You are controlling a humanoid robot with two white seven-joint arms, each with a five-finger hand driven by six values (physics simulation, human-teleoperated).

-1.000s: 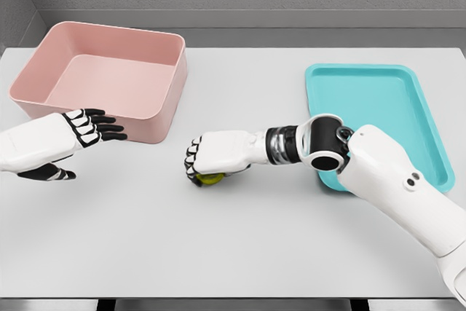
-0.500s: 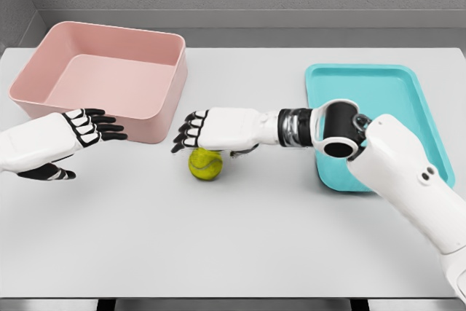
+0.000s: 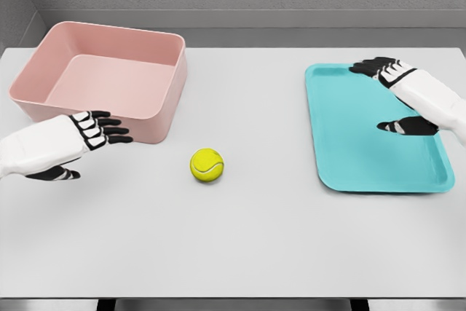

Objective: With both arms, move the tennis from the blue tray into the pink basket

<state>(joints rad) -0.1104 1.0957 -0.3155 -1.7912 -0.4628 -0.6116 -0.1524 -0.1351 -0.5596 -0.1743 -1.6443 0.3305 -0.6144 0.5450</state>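
Now you see the tennis ball (image 3: 207, 164) lying free on the worktop (image 3: 240, 245) at frame centre, between the pink basket (image 3: 102, 78) upper left and blue tray (image 3: 375, 129) right. Your left hand (image 3: 87, 135) and right hand (image 3: 400, 92) are both released, fingers spread.

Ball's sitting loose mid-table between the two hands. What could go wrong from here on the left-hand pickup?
1. The tennis ball lies free on the table, held by nothing; a glancing touch from the open left hand may roll it away.
2. The pink basket wall stands right beside the left hand, so a lift could clip its near rim.
3. The right hand hovers open over the blue tray, too far off to stop a roll.
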